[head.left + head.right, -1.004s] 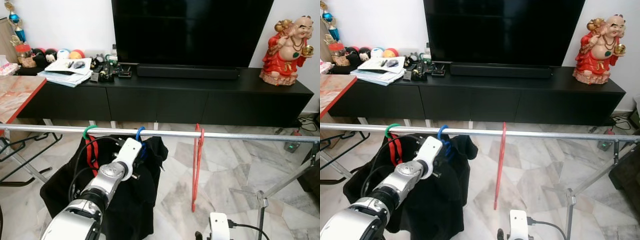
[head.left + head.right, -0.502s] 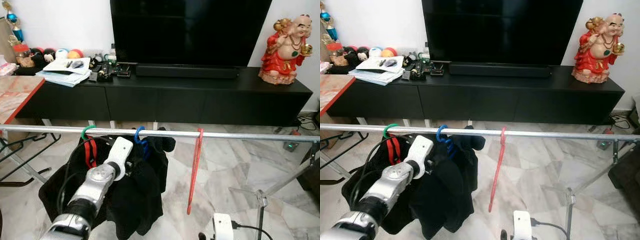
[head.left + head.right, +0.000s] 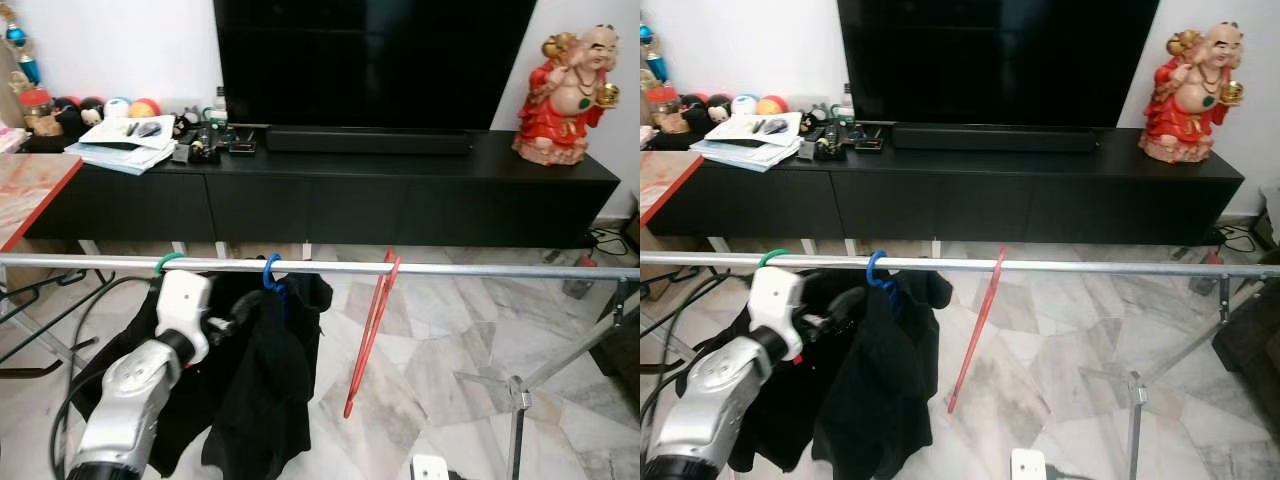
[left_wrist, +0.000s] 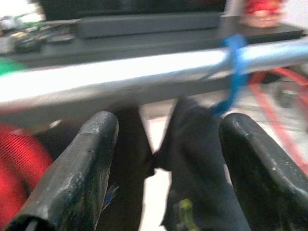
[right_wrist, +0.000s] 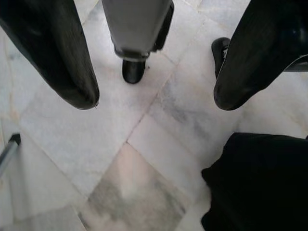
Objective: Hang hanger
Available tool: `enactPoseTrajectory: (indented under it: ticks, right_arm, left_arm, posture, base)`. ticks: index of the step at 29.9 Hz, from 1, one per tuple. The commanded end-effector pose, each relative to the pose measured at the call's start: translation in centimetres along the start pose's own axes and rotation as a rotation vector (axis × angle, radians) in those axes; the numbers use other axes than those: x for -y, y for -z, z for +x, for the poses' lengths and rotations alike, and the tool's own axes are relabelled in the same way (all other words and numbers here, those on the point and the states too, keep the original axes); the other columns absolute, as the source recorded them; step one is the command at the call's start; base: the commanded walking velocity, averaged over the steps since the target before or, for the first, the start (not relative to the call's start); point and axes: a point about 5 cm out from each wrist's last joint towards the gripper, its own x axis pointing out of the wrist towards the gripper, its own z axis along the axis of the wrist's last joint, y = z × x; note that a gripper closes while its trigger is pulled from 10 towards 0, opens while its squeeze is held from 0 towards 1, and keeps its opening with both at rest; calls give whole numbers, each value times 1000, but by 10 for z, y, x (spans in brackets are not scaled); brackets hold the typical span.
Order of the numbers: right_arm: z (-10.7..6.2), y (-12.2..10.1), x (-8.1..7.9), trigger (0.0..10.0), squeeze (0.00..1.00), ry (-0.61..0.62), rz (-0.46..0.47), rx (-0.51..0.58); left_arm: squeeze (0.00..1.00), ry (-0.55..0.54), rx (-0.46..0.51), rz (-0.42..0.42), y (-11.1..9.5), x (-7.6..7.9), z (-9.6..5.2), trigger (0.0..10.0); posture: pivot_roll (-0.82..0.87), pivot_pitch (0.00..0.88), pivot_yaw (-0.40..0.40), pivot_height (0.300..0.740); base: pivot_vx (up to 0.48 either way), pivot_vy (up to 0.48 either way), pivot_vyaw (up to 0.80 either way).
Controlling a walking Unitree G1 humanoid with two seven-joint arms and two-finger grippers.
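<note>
Hiding the blue hanger [image 3: 272,272] below its hook: black garment [image 3: 262,370].

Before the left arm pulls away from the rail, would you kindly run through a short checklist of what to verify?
1. Blue hanger hooked over the rail: ok.
2. Black garment hanging from the blue hanger, off the floor: ok.
3. Left gripper open, fingers apart on either side of the cloth: ok.
4. Fingers free of the garment: cannot tell, the cloth lies between them.
5. Red hanger on the rail: ok, though it hangs tilted.
6. Right gripper open, pointing down at the marble floor: ok.
</note>
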Motion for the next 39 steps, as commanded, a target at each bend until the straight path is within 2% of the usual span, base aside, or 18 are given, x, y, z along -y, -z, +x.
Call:
enactPoseTrajectory:
  ticks: [1,2,3,5,6,9,12,14,17,19,21,24,25,26,32,36,39]
  right_arm:
    - [-2,8,-2,10000,0,0,-4,-5]
    - [-2,12,-4,10000,0,0,-2,-10]
    - [-2,12,-4,10000,0,0,-2,-10]
    - [-4,19,-7,10000,0,-2,-1,-26]
    - [-4,20,-8,10000,0,-3,-1,-28]
    - [-4,22,-8,10000,0,-3,8,-34]
    - [-4,23,-5,10000,0,0,11,-38]
    - [-3,18,5,10000,0,9,16,-46]
    - [-1,10,11,10000,0,16,19,-43]
    - [-1,7,15,10000,0,20,20,-40]
    - [0,4,20,10000,0,25,15,-38]
    - [0,2,24,10000,0,29,13,-35]
    - [0,-2,34,10000,0,40,11,-21]
    - [0,-3,37,10000,0,44,16,-16]
    - [-4,-2,64,10000,0,72,18,-19]
    - [-6,3,70,10000,0,79,19,-31]
    - [-6,8,64,10000,0,70,23,-39]
  left_arm:
    - [0,-137,-48,-15,16,-22,-11,10000]
    - [0,-209,-83,-19,27,-33,-17,10000]
    - [0,-209,-83,-19,27,-33,-17,10000]
    - [0,-279,-237,-21,65,-45,-34,10000]
    - [0,-285,-265,-22,71,-46,-38,10000]
    - [0,-284,-405,-13,98,-42,-54,10000]
    - [0,-288,-465,-53,114,-37,-62,10000]
    - [0,-294,-607,-52,141,-28,-73,10000]
    - [0,-277,-683,-47,155,-19,-81,10000]
    - [0,-259,-725,-48,161,-13,-84,10000]
    - [0,-244,-810,-47,173,-4,-92,10000]
    - [0,-260,-846,-77,178,0,-97,10000]
    - [0,-256,-914,-79,187,10,-105,10000]
    - [0,-249,-932,-74,189,13,-107,10000]
    - [0,-257,-918,-73,189,23,-99,10000]
    - [0,-267,-930,-82,191,25,-101,10000]
    - [0,-270,-952,-66,192,22,-105,10000]
  posture:
    - [28,0,2,740]
    - [31,0,2,740]
    - [31,0,2,740]
    - [28,0,9,740]
    - [26,0,10,740]
    - [14,0,18,740]
    - [15,0,18,740]
    - [15,0,20,740]
    - [8,0,23,740]
    - [15,0,20,740]
    - [11,0,22,740]
    - [12,0,19,740]
    - [3,0,18,740]
    - [3,0,18,740]
    - [8,0,13,740]
    - [7,0,17,740]
    - [3,0,20,740]
  base:
    - [0,0,0]
    - [0,0,0]
    - [0,0,0]
    - [0,0,0]
    - [0,0,0]
    - [0,0,0]
    - [0,0,0]
    - [0,0,0]
    - [0,0,0]
    - [0,0,0]
    - [0,0,0]
    - [0,0,0]
    - [0,0,0]
    - [0,0,0]
    - [0,0,757]
    - [0,0,800]
    - [0,0,800]
